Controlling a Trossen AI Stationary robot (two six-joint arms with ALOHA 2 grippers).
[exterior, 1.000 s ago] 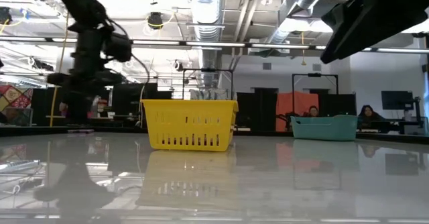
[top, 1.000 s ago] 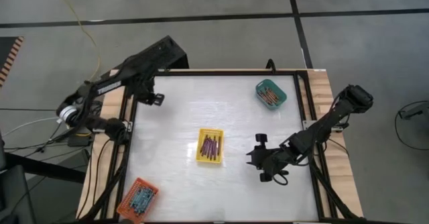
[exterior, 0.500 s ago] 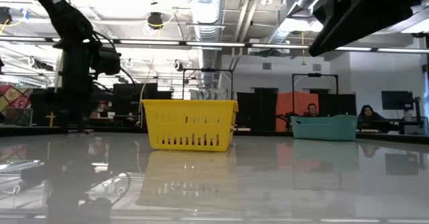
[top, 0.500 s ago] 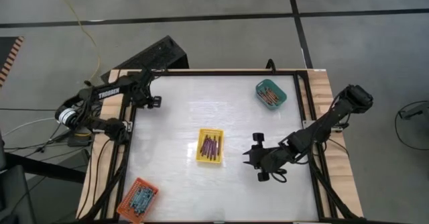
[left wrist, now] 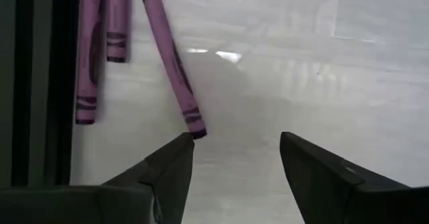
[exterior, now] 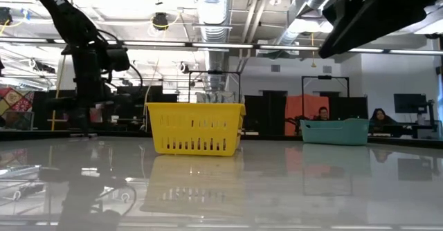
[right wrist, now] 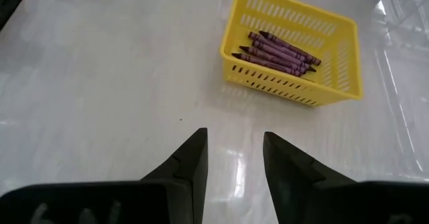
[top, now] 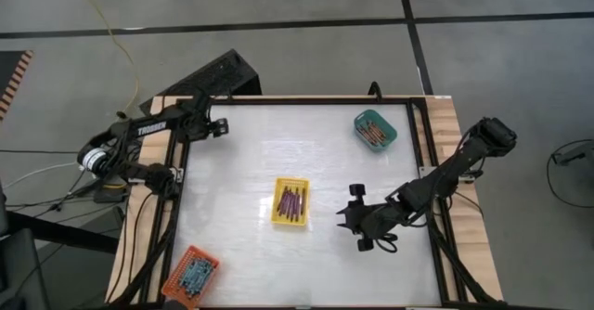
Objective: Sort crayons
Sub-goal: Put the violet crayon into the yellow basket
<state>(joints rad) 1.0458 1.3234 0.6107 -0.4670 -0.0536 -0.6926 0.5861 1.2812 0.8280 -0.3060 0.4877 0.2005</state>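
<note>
We see purple crayons (left wrist: 167, 56) lying loose on the desk (top: 251, 152) at its far left corner, just beside the dark frame rail; three show in the left wrist view, two side by side along the rail and one slanting away from them. The left end effector (left wrist: 234, 167) hovers right over them with its fingers (left wrist: 171, 170) spread apart and nothing between them; the slanted crayon's tip lies just ahead of one finger, not touching it.

More purple crayons (right wrist: 278, 53) lie heaped in the yellow tray (top: 290, 203) near the desk's middle. Reddish crayons (top: 375, 132) fill the teal tray (top: 390, 122) at the far right corner, and bluish-grey ones (top: 193, 275) sit in the orange tray (top: 176, 287) at the near left corner, which stands inside the desk's edge.

The right end effector (right wrist: 234, 160) waits above bare desk to the right of the yellow tray, facing it, fingers parted and empty. Nothing lies between it and the tray.

In the low view, the yellow tray stands centre, the teal one to its right, and people (exterior: 379, 117) sit in the room beyond the desk.
</note>
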